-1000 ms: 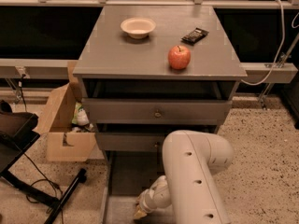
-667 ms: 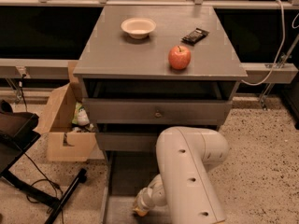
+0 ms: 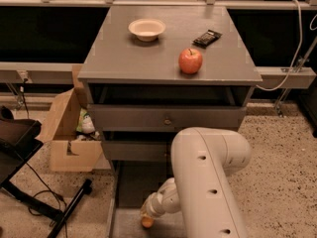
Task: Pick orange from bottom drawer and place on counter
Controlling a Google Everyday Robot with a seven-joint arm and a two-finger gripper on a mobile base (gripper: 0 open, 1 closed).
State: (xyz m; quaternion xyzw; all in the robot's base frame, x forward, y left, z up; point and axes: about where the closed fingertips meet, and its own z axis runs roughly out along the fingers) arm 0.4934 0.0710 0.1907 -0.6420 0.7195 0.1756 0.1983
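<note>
The small orange [image 3: 147, 222] lies low in the pulled-out bottom drawer [image 3: 130, 187], near its front left part. My gripper [image 3: 147, 215] slants down into the drawer at the end of the white arm [image 3: 208, 182], right on top of the orange and touching or nearly touching it. The arm's wrist hides the top of the fruit. The grey counter [image 3: 148, 58] is the cabinet's top, high above the drawer.
On the counter stand a red apple [image 3: 190, 61], a cream bowl [image 3: 146, 29] and a dark packet [image 3: 207, 37]. Two upper drawers [image 3: 167, 119] sit slightly open. A cardboard box [image 3: 69, 138] and a black stand leg [image 3: 69, 207] are on the floor to the left.
The arm's elbow swayed slightly left and back. The gripper stays low over the orange, which has barely shifted.
</note>
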